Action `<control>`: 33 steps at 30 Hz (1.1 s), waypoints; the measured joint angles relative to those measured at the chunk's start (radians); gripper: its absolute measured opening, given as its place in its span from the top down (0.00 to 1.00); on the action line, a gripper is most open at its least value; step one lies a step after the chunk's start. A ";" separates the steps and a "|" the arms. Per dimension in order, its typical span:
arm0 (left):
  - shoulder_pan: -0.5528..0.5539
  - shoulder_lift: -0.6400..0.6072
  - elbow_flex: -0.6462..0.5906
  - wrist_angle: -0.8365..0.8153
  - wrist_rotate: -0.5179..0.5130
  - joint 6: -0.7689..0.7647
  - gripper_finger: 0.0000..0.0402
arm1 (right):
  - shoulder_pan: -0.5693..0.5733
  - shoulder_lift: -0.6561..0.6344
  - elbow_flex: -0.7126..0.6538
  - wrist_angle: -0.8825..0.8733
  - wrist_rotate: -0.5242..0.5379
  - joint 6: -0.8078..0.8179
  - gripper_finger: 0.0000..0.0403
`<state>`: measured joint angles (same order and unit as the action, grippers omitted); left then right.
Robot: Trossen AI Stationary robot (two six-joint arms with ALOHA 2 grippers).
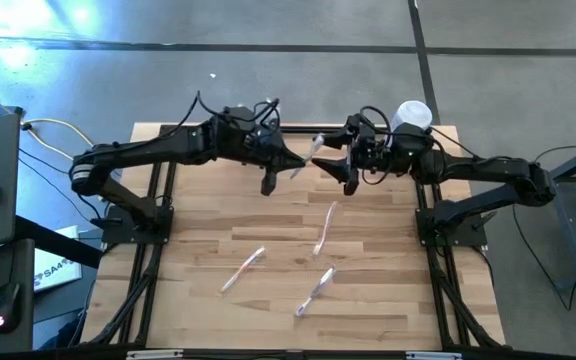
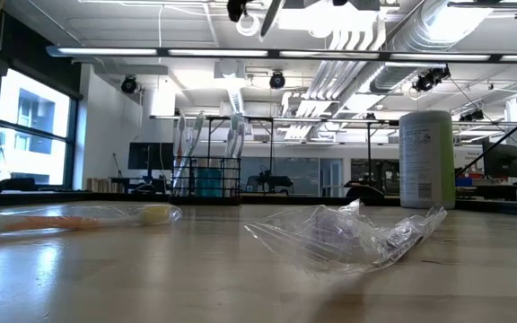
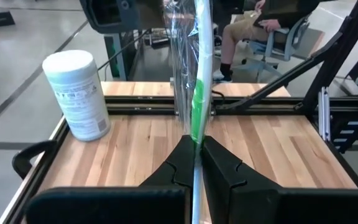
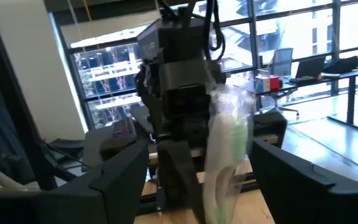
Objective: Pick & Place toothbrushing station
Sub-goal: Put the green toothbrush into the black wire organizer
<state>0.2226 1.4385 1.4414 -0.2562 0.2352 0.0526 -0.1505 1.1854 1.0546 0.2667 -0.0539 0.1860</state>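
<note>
My left gripper [image 3: 196, 155] is shut on a toothbrush with a green and white handle in a clear wrapper [image 3: 199, 74], held high over the table's far middle [image 1: 313, 155]. My right gripper [image 4: 210, 186] is open and faces it; its fingers stand on either side of the wrapped brush [image 4: 229, 143] without plainly touching it. The toothbrushing station, a black rack [image 2: 206, 175] with white brushes standing in it, shows at the far side in the low view. In the high view the arms hide it. My left gripper pinches the wrapped toothbrush between its two fingers near the middle of the handle [image 3: 196, 134]. The brush runs across the fingers and sticks out past their tips toward my right gripper. It is lifted clear of the table.
A tall white cylindrical container [image 1: 411, 115] stands at the far right corner. Three more wrapped toothbrushes lie on the table: one mid-table [image 1: 325, 228], one near left [image 1: 241, 270], one near centre [image 1: 314, 292]. A person sits beyond the table [image 3: 260, 25].
</note>
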 joint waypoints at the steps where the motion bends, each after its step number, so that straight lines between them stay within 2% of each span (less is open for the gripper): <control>1: 0.000 0.003 0.000 0.003 0.000 0.000 0.98 | 0.000 0.000 0.000 0.000 0.005 0.000 0.33; 21: 0.000 0.013 0.000 0.096 0.002 0.027 0.98 | 0.000 0.001 0.000 -0.032 0.030 0.000 0.34; 27: 0.000 0.013 0.000 0.101 0.001 0.029 0.98 | -0.001 0.044 0.001 -0.019 0.011 0.022 0.42; 33: 0.000 0.013 0.000 0.089 0.001 0.027 0.98 | -0.014 0.052 0.001 0.008 -0.022 0.032 0.55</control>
<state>0.2226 1.4517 1.4410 -0.1672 0.2363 0.0797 -0.1642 1.2374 1.0554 0.2748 -0.0759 0.2176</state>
